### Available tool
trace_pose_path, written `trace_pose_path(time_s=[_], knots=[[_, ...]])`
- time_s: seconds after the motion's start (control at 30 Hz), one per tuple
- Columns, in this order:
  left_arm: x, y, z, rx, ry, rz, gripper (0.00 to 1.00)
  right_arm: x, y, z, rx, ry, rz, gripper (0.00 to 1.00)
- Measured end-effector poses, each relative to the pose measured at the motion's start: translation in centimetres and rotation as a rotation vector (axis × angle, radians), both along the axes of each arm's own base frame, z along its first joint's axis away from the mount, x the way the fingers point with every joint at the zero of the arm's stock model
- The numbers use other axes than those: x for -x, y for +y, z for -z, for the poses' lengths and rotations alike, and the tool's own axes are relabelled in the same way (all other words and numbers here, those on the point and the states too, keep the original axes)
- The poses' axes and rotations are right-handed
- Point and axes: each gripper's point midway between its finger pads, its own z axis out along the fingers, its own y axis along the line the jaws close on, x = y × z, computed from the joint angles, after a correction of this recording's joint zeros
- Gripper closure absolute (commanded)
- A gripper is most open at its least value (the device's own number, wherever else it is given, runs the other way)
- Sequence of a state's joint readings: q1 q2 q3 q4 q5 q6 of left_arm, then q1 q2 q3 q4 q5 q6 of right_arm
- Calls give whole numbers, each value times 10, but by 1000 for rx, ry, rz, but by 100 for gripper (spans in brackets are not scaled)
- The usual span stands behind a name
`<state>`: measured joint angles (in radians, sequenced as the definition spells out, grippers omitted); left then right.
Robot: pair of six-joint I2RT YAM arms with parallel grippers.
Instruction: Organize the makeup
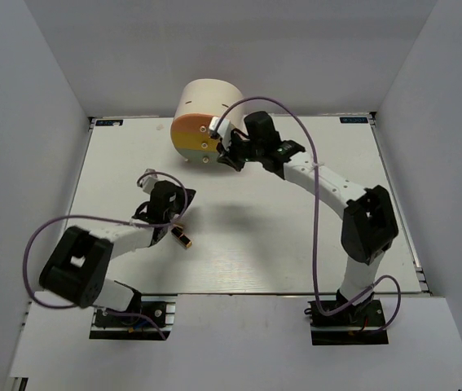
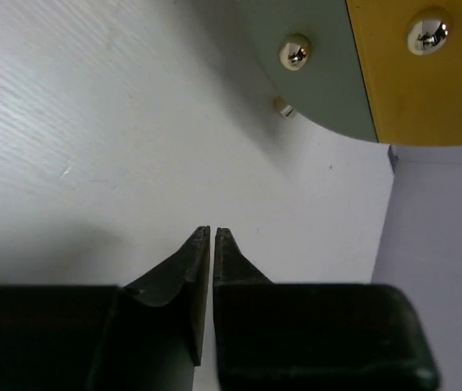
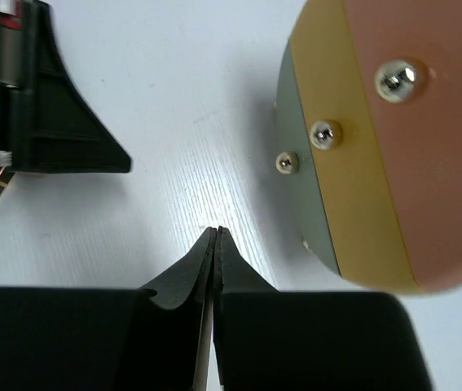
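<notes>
Lipstick (image 1: 184, 239) lies on the table (image 1: 296, 236) beside my left gripper (image 2: 213, 232), jaws clenched on nothing; right gripper (image 3: 217, 232), also clenched empty, faces the drawer box (image 1: 206, 102). Step in hand, I judge: pickup. Next: open left jaws, straddle lipstick.

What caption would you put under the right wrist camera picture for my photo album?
Shut right gripper points over the white table beside the rounded box with three knobbed drawers.

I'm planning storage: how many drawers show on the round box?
3, stacked on the box: pink drawer on top, yellow drawer below it, grey-green drawer lowest. Its back is unseen.
</notes>
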<state>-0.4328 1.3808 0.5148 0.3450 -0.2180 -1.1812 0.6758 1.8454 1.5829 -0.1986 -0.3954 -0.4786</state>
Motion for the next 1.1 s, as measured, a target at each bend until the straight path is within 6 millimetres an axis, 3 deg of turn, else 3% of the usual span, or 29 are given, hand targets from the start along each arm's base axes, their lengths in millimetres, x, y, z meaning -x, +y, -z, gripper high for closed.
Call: trace_pose_path(time_s=[0.07,0.1,0.17,0.3,0.33,0.4,0.43,0.53,0.83,1.1], knots=[[-14,-9,7,28,-5,3,92,1,-13,-6,-15,3,30,81],[-22,-13,10,47,-10,1,93,-2,-26,-5,-18,7,60,66],[-34,-20,13,86,-33,1,91,-5,-38,0,-14,13,88,65],[-59,-26,24,169,-71,-21,72,-15,-79,28,17,81,191,64],[-65,-27,27,189,-74,-27,62,-18,-89,35,24,99,215,64],[-74,-28,34,216,-71,-36,55,-20,-106,47,35,132,257,63],[-79,-29,35,228,-74,-38,46,-21,-114,50,39,141,273,63],[-96,-33,28,265,-104,-38,41,-25,-131,53,40,150,310,64],[-121,-44,4,324,-186,-12,41,-38,-158,48,25,139,369,64],[-135,-47,18,319,-167,-14,46,-43,-167,48,19,141,385,64]])
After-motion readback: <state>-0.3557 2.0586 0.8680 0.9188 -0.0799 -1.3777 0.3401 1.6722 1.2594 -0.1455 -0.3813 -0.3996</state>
